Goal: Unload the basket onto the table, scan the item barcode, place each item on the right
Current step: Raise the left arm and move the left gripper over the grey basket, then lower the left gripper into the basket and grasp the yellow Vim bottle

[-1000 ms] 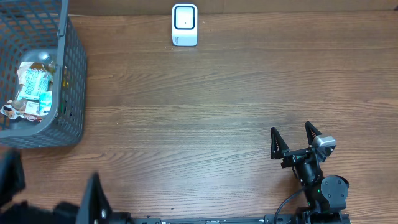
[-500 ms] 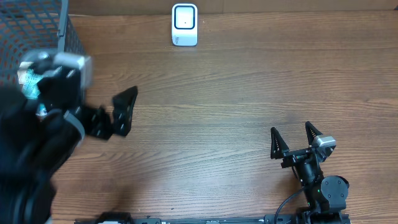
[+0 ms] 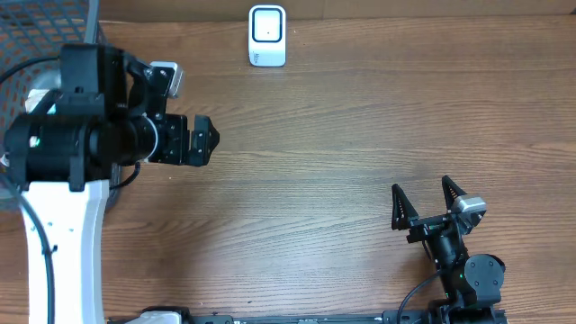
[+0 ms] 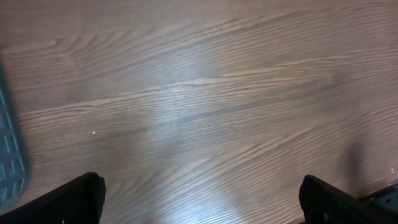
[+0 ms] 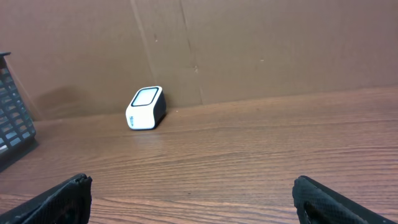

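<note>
Overhead camera: I look straight down on the whole table (image 3: 342, 135) from well above.

Left wrist camera: close, aimed almost straight down at the bare wood under the left gripper (image 4: 200, 186). Its fingertips (image 4: 81, 196) sit in my lower corners, with the basket (image 4: 9, 155) edge just left of them.

Right wrist camera: low, facing level across the wood ahead of the right gripper (image 5: 189, 183), with the scanner (image 5: 145, 107) far ahead and left.

The overhead view shares the scanner and basket with the right wrist view.

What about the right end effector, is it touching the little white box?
Apart. Overhead view: bare wood lies between the right end effector and the white box by the far edge.
</note>
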You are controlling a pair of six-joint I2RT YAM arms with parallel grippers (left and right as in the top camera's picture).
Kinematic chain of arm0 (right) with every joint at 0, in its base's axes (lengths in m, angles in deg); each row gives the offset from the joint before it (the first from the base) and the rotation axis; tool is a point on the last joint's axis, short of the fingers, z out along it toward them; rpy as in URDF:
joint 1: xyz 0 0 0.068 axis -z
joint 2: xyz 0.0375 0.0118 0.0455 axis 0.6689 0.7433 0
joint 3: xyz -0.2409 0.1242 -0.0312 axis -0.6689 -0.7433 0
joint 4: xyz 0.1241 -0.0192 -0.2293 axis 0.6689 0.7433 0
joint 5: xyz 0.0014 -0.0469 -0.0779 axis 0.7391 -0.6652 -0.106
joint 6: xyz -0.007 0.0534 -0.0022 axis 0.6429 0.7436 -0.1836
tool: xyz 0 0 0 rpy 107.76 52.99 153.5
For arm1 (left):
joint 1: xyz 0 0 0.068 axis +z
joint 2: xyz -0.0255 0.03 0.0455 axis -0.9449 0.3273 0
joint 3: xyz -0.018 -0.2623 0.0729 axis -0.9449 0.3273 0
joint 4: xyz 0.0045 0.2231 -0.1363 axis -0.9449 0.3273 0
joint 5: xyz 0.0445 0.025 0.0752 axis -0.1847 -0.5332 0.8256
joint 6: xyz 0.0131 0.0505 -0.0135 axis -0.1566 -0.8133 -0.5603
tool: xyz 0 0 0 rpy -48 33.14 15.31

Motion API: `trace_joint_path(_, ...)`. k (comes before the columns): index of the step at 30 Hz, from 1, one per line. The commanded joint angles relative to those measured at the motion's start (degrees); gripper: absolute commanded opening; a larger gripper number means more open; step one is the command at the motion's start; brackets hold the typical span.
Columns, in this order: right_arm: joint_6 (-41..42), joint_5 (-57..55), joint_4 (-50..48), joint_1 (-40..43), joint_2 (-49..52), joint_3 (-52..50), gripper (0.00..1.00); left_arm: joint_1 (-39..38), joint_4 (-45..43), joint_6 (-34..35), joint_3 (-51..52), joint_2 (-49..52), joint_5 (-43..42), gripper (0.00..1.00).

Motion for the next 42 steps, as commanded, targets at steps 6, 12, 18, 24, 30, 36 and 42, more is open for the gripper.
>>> trace_joint_path(6, 0.0, -0.5, -0.3, -0.3, -0.6, -0.6, 1.0, 0.0, 0.6, 4.0, -1.2, 2.9, 6.9, 1.0)
trace_joint_path(12, 0.0, -0.5, -0.3, -0.3, -0.6, -0.6, 1.0, 0.4, -4.4, 14.4, -1.6, 3.5, 18.6, 1.0)
trace_joint_path(18, 0.0, -0.5, -0.3, -0.3, -0.6, -0.6, 1.0, 3.3, -9.8, 14.1, -10.8, 3.5, 21.7, 1.0)
trace_joint_path(24, 0.0, -0.5, -0.3, -0.3, -0.6, -0.6, 1.0, 10.6, -17.5, 13.3, -16.5, 3.5, 30.0, 1.0)
trace_joint_path(30, 0.0, -0.5, -0.3, -0.3, -0.6, -0.6, 1.0, 20.3, -21.6, 11.2, -16.3, 6.9, 32.3, 1.0)
trace_joint_path(36, 0.0, -0.5, -0.3, -0.3, -0.6, -0.6, 1.0, 28.2, -20.2, 7.8, -16.3, 13.5, 26.7, 1.0)
trace_joint_path(42, 0.0, -0.5, -0.3, -0.3, -0.6, -0.6, 1.0, 33.1, -20.2, -0.7, -16.3, 20.3, 15.1, 1.0)
